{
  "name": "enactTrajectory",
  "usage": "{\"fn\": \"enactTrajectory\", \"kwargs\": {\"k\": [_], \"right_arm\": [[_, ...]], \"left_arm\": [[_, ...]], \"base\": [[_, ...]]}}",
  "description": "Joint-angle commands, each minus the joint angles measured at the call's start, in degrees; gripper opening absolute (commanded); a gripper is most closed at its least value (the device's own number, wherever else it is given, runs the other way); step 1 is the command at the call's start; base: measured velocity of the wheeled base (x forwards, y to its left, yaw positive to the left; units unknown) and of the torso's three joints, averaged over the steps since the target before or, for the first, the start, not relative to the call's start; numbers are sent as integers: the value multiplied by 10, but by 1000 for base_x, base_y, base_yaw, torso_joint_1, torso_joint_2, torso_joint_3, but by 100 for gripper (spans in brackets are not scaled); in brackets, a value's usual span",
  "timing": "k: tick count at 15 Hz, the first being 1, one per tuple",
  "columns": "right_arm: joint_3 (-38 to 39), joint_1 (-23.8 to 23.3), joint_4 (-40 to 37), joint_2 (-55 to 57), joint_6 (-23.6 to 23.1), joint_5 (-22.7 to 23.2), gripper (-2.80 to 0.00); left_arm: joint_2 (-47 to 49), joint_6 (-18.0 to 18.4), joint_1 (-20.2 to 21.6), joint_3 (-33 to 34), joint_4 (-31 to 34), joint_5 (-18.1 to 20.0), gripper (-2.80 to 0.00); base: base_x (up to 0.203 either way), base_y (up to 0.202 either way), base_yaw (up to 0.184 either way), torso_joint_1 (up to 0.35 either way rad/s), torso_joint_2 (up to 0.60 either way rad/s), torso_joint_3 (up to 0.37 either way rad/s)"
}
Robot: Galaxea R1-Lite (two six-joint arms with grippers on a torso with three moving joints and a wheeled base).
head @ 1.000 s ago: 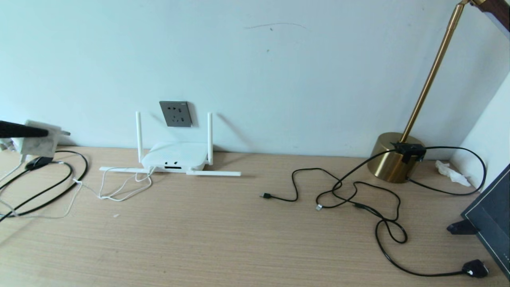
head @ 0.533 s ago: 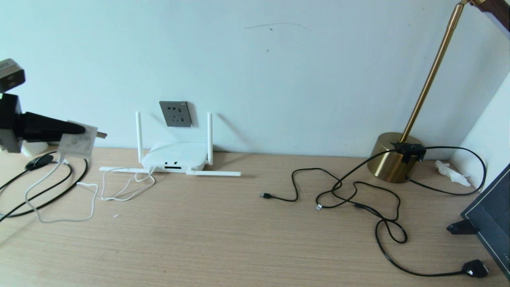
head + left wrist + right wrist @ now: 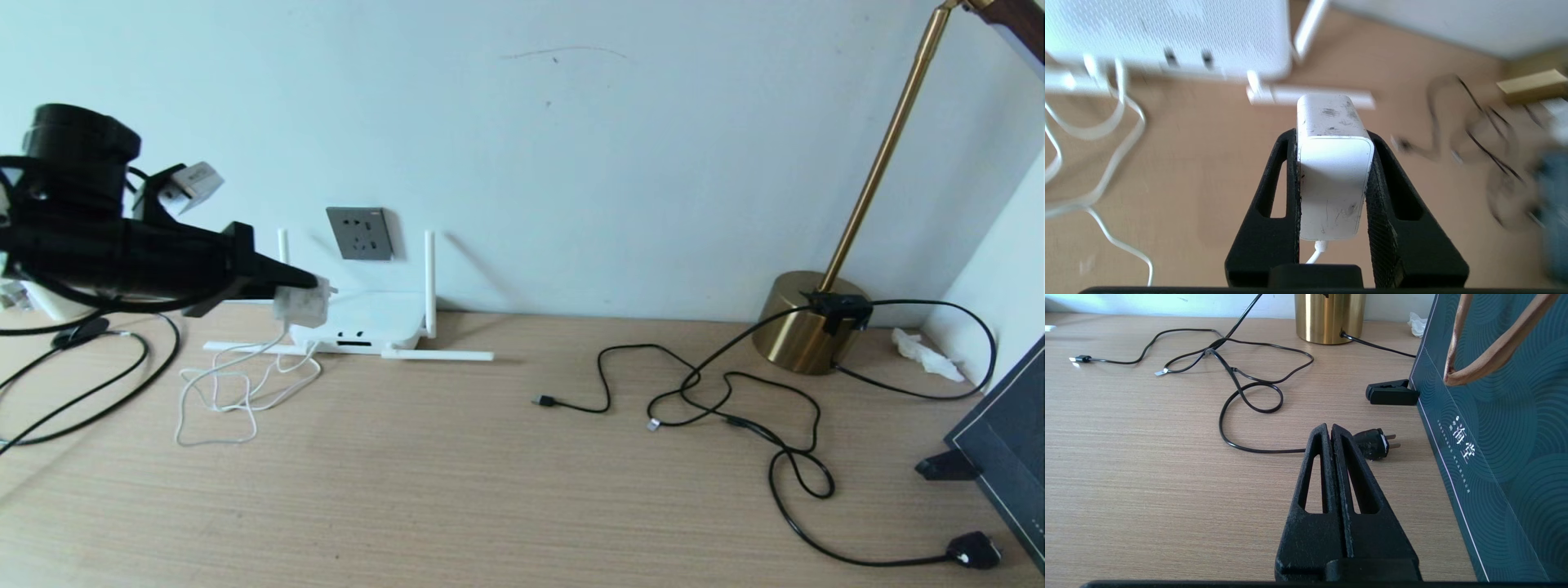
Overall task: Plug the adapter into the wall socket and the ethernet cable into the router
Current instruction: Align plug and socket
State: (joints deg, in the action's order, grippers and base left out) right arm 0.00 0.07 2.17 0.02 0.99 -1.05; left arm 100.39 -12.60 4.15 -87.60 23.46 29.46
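My left gripper [image 3: 309,282] is shut on the adapter [image 3: 300,305], a scuffed white block held above the table in front of the router's left side, below and left of the wall socket [image 3: 360,233]. In the left wrist view the adapter [image 3: 1333,171] sits clamped between both black fingers [image 3: 1274,196], its thin white cord [image 3: 219,402] trailing to the table. The white router [image 3: 363,320] rests against the wall, two antennas upright and two lying flat. The ethernet cable [image 3: 653,425] lies at centre right, its clear plug free on the wood. My right gripper [image 3: 1329,428] is shut and empty, low over the table.
A brass lamp base [image 3: 804,322] stands at the back right with black cables looping from it, one USB-tipped [image 3: 543,401], one ending in a black mains plug [image 3: 1374,444]. A dark teal bag [image 3: 1008,441] and black clip [image 3: 943,467] border the right. Black cable loops [image 3: 122,367] lie far left.
My left arm has swung from the left edge towards the router, carrying the adapter and turning its wrist. The white cord was dragged along. The right arm has kept still.
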Motion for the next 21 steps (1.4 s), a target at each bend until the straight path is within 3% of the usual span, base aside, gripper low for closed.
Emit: {"fn": "enactTrajectory", "kwargs": {"k": [1, 3, 7, 9, 11, 15, 21], "right_arm": [[6, 0, 0, 0, 0, 0, -280], [6, 0, 0, 0, 0, 0, -280], [6, 0, 0, 0, 0, 0, -280], [6, 0, 1, 0, 0, 0, -280], [6, 0, 1, 0, 0, 0, -280], [6, 0, 0, 0, 0, 0, -280], [6, 0, 0, 0, 0, 0, -280]], "left_arm": [[4, -20, -63, 93, -273, -166, -280], [16, -11, -88, 155, -433, -219, -280], [13, 84, -82, 296, -652, -235, -280], [13, 115, -66, 361, -758, -228, -280], [31, 140, -34, 410, -882, -198, -280], [114, 152, 1, 460, -1089, -162, -280], [172, 154, -18, 459, -1111, -165, -280]], "base": [[0, 0, 0, 0, 0, 0], [0, 0, 0, 0, 0, 0], [0, 0, 0, 0, 0, 0], [0, 0, 0, 0, 0, 0], [0, 0, 0, 0, 0, 0], [0, 0, 0, 0, 0, 0], [0, 0, 0, 0, 0, 0]]}}
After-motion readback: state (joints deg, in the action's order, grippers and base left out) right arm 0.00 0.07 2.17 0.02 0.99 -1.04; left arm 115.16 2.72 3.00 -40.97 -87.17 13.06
